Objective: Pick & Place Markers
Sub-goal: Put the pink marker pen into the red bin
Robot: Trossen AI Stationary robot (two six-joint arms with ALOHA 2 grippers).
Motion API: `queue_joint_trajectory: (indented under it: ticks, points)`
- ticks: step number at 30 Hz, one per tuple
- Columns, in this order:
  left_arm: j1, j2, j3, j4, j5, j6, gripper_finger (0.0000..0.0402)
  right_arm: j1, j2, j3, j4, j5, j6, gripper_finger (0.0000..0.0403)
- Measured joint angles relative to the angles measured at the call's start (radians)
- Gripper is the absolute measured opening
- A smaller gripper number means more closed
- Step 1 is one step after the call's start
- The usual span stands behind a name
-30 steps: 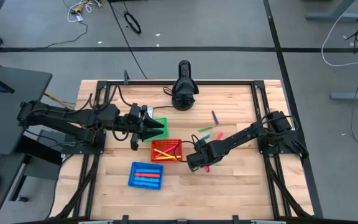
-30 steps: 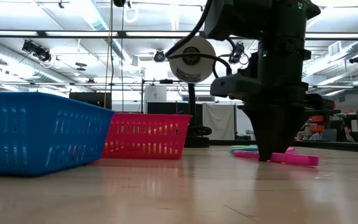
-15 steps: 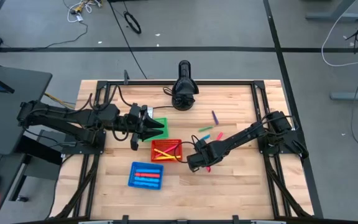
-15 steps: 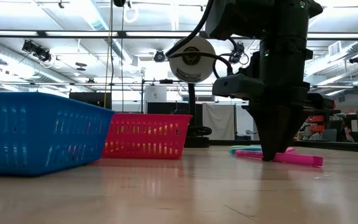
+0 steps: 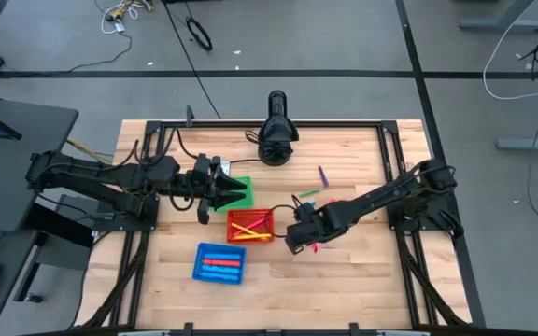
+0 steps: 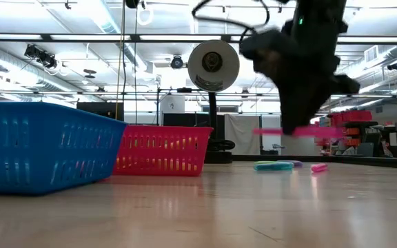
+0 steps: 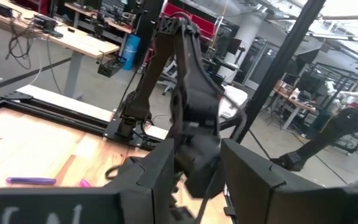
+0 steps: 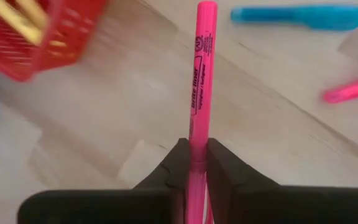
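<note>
Printed lettering runs lengthwise along the barrel of the pink marker (image 8: pixel 198 93), seen in the right wrist view. The larger dark word reads approximately "Brite liner", with a line of smaller print beside it that is too fine to make out. A small round emblem sits at the far end of the lettering, toward the tip of the barrel; its contents cannot be read. No other text, label, number or sign is legible: not on the baskets, the other markers, the table, or in the room behind.
</note>
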State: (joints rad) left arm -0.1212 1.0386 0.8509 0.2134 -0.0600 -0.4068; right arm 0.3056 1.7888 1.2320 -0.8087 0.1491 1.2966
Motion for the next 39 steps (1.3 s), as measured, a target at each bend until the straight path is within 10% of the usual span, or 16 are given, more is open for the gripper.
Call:
queue_joint_trajectory:
  ticks: [18,39]
  points:
    - [0.0,0.0,0.001,0.039,-0.052,-0.001,0.0138,-0.037,-0.311,0.003,0.086,0.188,-0.249,0.0032]
    - [0.0,0.0,0.001,0.139,-0.104,0.004,0.0138,-0.074,-0.433,0.004,0.756,0.146,-0.896,0.0032]
